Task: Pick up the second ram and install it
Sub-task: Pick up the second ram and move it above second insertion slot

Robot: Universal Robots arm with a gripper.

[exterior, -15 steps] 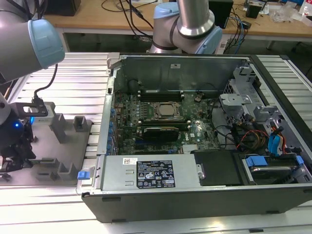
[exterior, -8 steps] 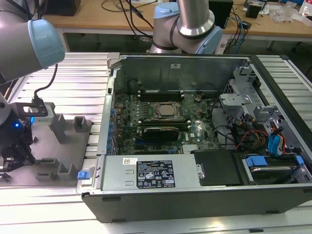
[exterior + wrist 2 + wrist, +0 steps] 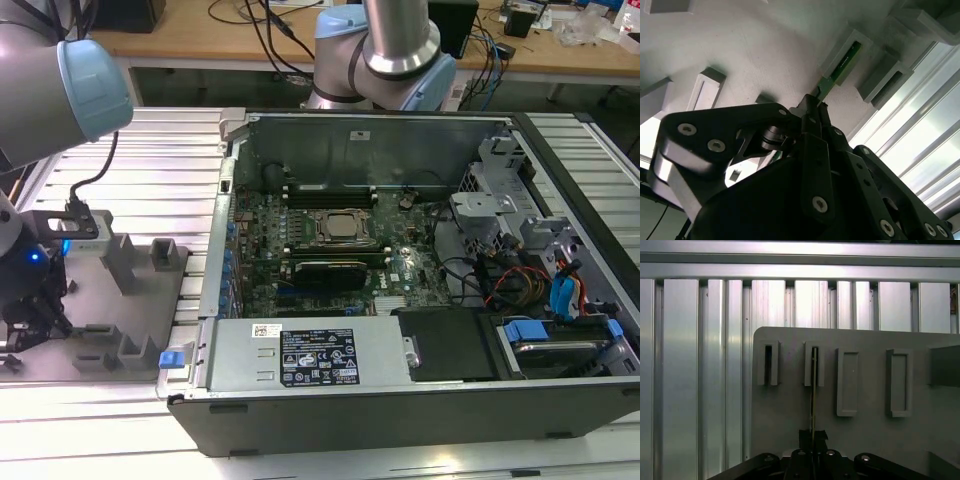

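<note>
Gripper (image 3: 813, 436) looks, as best I can tell, pinched shut on the thin edge of the ram stick (image 3: 813, 390), which stands on edge in a slot of the grey holder tray (image 3: 790, 430) at the exterior view's left, the slot presenting it edge-up, near the open computer case (image 3: 300, 150).

RAM stick (image 3: 844, 61) green, gripper (image 3: 814, 105) black (silver screw heads). Holder plate (image 3: 790, 410) plain matte grey; table (image 3: 690, 365) silver, striped with lengthwise ribs. Exterior view: arm (image 3: 40, 100) grey with pale-blue caps, computer case (image 3: 400, 430) black, motherboard (image 3: 255, 215) green, drive latch (image 3: 525, 331) blue.
</note>
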